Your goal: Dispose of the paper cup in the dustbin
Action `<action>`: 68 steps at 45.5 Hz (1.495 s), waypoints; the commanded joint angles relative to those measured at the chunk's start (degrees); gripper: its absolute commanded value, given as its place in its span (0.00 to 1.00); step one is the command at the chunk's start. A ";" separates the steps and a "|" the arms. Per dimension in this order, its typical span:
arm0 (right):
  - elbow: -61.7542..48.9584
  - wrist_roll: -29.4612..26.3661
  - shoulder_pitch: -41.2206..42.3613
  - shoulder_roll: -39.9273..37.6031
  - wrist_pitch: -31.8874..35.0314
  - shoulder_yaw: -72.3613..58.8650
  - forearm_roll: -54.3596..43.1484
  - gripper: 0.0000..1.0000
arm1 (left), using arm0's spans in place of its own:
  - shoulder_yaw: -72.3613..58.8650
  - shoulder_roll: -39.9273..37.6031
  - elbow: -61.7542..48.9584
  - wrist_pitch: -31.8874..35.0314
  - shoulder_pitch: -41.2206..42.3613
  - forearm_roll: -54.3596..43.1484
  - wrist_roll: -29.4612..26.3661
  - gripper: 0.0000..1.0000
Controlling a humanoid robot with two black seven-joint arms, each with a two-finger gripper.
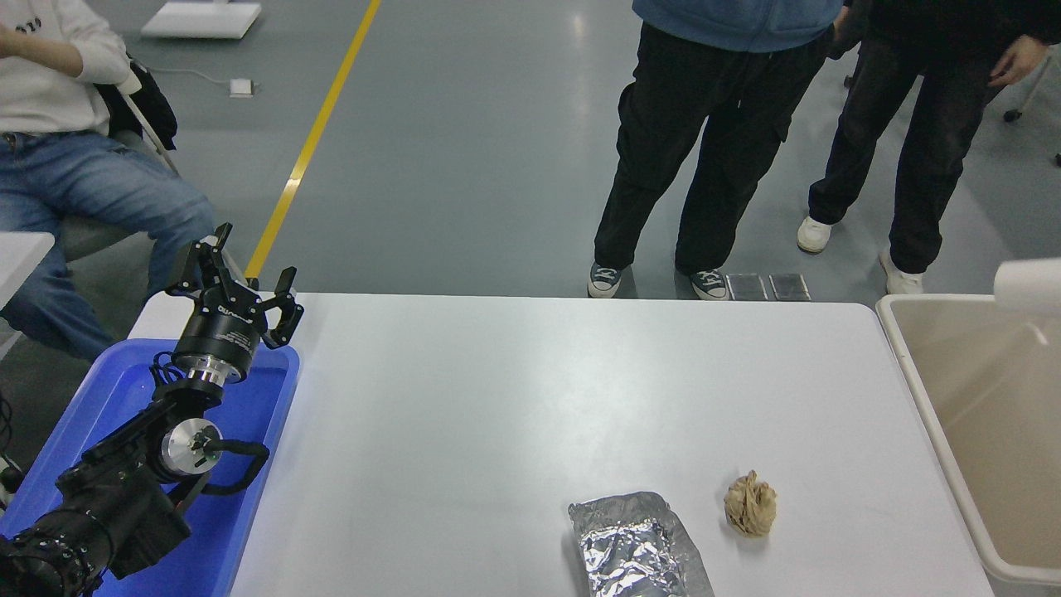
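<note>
The paper cup [1028,284] shows only as a blurred cream-white shape cut off by the right edge of the picture. It hangs over the back part of the beige dustbin [930,414], which stands against the right end of the white table [497,398]. The right gripper and its arm are out of view, so I cannot see what holds the cup. My left gripper [236,269] is open and empty, parked at the lower left over the blue tray [249,506].
A silver foil packet [638,543] and a crumpled brown paper ball [750,503] lie near the table's front edge. Two people [713,141] stand at the far side. Another person [75,174] sits at the far left.
</note>
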 commanded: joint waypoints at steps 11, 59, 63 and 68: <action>-22.69 -26.67 -15.57 23.12 -12.02 55.17 12.53 0.00 | 0.00 -0.01 0.01 0.00 0.00 -0.01 0.00 1.00; -23.04 -33.17 0.87 23.40 -25.74 70.49 13.67 0.83 | 0.00 -0.10 0.10 0.09 0.00 -0.01 0.00 1.00; -23.04 -33.35 0.70 23.22 -25.21 70.40 13.67 1.00 | 0.00 -0.10 0.01 0.00 0.00 -0.01 0.00 1.00; -22.86 -33.44 0.08 23.13 -24.51 70.40 13.49 1.00 | 0.00 -0.10 0.10 0.00 0.00 -0.01 0.00 1.00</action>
